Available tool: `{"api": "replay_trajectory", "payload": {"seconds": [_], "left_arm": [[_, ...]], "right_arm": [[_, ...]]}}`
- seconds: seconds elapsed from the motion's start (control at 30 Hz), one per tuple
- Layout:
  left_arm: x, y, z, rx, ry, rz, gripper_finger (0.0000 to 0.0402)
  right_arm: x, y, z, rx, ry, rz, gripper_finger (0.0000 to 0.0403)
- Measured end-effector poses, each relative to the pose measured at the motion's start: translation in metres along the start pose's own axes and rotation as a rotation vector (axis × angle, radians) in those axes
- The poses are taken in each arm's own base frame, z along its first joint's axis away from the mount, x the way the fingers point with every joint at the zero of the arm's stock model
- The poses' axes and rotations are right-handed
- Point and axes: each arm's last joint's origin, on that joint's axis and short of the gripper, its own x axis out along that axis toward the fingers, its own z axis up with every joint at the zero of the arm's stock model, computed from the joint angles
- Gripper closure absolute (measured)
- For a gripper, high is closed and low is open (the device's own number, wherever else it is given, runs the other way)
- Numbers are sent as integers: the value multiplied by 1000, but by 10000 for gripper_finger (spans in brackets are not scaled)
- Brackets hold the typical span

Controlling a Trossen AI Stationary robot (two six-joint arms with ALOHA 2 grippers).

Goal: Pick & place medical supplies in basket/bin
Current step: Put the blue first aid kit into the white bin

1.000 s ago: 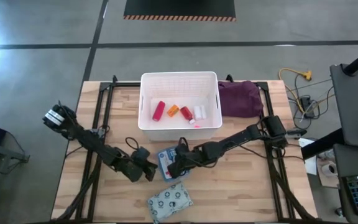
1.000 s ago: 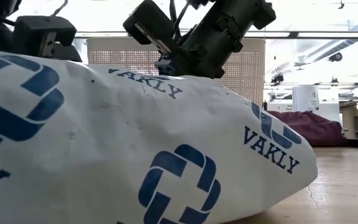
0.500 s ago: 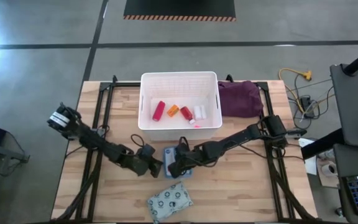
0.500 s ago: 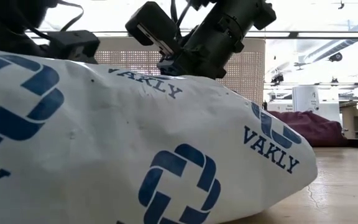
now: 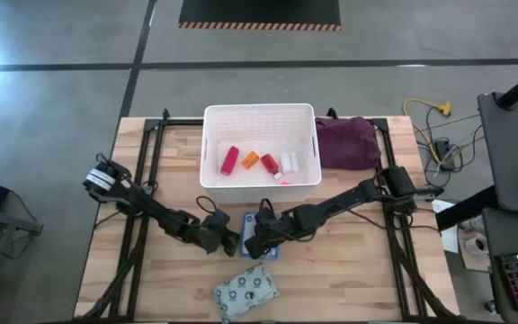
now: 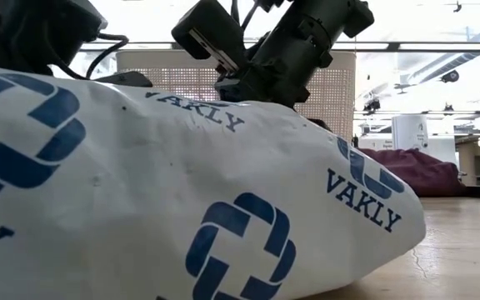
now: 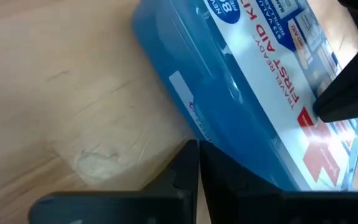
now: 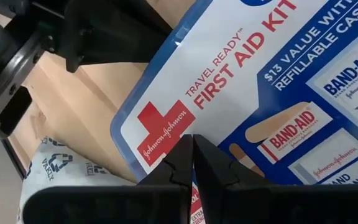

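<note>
A light wooden table (image 5: 349, 270) carries a white basket (image 5: 259, 115). Touching the basket's right side lies a purple cloth bundle (image 5: 347, 142). Near its front sits a blue first-aid box (image 5: 261, 247); beyond that, a patterned pouch (image 5: 246, 291).

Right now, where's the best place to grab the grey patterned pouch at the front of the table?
Probably the grey patterned pouch across its narrower middle, coming straight down from above: it lies flat, soft and puffy, apart from the first-aid kit and both grippers.
</note>
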Motion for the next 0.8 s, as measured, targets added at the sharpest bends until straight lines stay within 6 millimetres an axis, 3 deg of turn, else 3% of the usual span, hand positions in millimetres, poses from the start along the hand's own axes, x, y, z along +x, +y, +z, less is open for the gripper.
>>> {"api": "replay_trajectory", "payload": {"seconds": [0.27,0.43,0.57,0.8], "left_arm": [[-29,3,-8,49,60,124,398],[-42,-1,-4,52,11,115,398],[-42,0,-3,52,-1,120,398],[-41,-4,-2,35,-13,80,398]], "right_arm": [[-9,5,3,-23,-47,18,394],[-38,15,8,-27,-198,9,388],[-67,19,13,-19,-237,15,352],[-77,4,-1,-7,-119,-151,265]]}}
